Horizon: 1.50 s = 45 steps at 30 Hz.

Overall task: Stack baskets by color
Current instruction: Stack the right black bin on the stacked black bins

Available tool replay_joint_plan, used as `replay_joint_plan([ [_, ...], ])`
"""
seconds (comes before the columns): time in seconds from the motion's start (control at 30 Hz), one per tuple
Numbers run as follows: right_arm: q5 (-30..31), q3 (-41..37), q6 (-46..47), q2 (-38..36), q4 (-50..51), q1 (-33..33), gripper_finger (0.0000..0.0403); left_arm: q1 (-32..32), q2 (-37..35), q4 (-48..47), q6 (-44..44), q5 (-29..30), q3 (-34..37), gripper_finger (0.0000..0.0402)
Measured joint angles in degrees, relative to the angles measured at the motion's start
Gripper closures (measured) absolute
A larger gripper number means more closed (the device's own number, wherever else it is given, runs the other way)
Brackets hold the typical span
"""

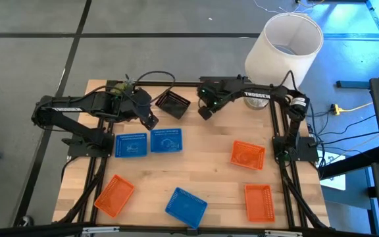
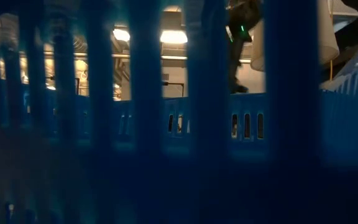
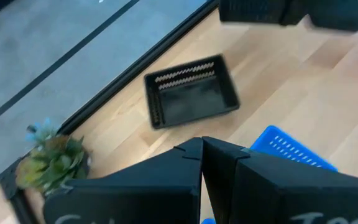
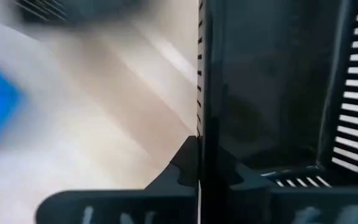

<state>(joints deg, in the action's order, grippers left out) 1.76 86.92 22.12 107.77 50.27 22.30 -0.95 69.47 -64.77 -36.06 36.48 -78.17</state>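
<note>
The right gripper [image 1: 204,112] is being held above the table's far middle, just right of a black basket [image 1: 172,104] lying on the wood; in the right wrist view its fingers [image 4: 194,168] are being pressed together on the thin wall of another black basket [image 4: 272,93], which is being gripped by its edge. The left gripper [image 1: 150,121] is being held just left of the lying black basket, above the blue baskets [image 1: 166,140]; its fingers [image 3: 197,162] are being kept fully closed on nothing; a small green plant [image 3: 51,158] is being shown beside it at the table's far edge. Two blue baskets are sitting side by side at the table's [image 1: 209,164] middle left; a third [image 1: 186,206] is lying near the front; three orange baskets [image 1: 248,155] are being left scattered, well apart, at front left, right and front right.
</note>
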Motion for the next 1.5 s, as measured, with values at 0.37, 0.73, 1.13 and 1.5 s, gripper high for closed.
replay_joint_plan([
  [0.37,-6.03,13.15,-0.88,1.28,-18.98,-5.65,0.0402,-1.65,0.00,-4.00,-2.84,1.40,0.00,0.0401],
  [0.73,-10.42,13.04,0.22,7.94,-23.87,-5.68,0.0403,-3.73,-0.17,-4.04,-4.10,2.04,0.00,0.0401],
  [1.13,-10.93,13.00,-0.13,14.17,-19.71,-5.68,0.0403,-3.85,-0.22,-4.09,-4.28,2.05,-0.02,0.0401],
  [1.5,-9.90,13.00,-0.22,14.08,-7.63,-5.81,0.0403,-3.85,-0.22,-4.22,-4.04,2.02,0.00,0.0401],
])
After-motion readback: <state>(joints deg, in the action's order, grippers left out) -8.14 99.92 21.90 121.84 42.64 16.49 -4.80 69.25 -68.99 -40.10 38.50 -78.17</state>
